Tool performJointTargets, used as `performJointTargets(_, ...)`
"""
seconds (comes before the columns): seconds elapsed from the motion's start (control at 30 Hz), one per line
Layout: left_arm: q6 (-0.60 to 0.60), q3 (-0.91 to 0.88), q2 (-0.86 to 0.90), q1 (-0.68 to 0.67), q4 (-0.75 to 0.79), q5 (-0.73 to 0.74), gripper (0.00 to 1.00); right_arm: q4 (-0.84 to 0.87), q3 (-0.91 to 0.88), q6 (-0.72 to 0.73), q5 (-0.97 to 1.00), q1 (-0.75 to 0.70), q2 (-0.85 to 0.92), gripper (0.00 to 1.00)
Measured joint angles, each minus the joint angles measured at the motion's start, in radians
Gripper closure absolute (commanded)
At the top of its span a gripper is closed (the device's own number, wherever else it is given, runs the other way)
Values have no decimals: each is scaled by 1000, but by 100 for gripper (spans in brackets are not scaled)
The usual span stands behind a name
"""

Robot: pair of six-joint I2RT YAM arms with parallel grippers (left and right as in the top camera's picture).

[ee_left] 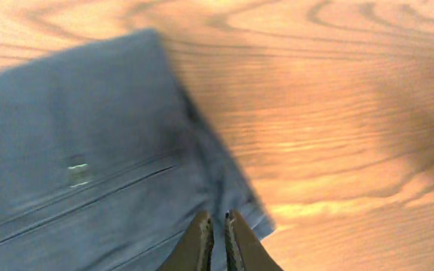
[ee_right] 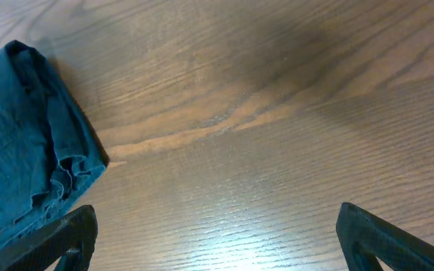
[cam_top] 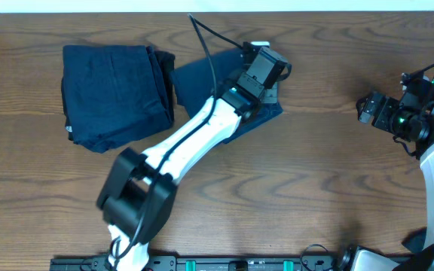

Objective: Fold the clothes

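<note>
The left gripper (ee_left: 218, 229) hangs well above the loose garment (cam_top: 194, 79), and its jaws are drawn almost together, with only a thin slit between them. I cannot tell whether cloth is really caught in that slit. The blue cloth spreads to the left of these jaws and ahead of them, its corner lies just beside them on the right, and beyond that there is only bare worktop (cam_top: 330, 173). The folded bundle (cam_top: 111, 94) lies on the far side of this garment from the jaws, touching it or nearly so. The right gripper (ee_right: 217, 241) waits well apart from both pieces, its jaws wide apart and holding nothing. I judge that the fold of the loose garment is not yet made. The risk is a thin hold if I grip so near the corner: if only one layer is pinched, or none, the cloth may slip out during lifting. A long drag could also push the garment into the bundle and disturb it.
</note>
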Motion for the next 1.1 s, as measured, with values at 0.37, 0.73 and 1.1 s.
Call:
performJointTargets(0.37, -27, -3, 192, 1, 100, 227, 87, 0, 0, 0, 3, 0, 0, 1)
performJointTargets(0.73, 30, -5, 153, 16, 96, 271, 90, 0, 0, 0, 3, 0, 0, 1)
performJointTargets(1.1, 35, -5, 79, 66, -4, 214, 89, 0, 0, 0, 3, 0, 0, 1)
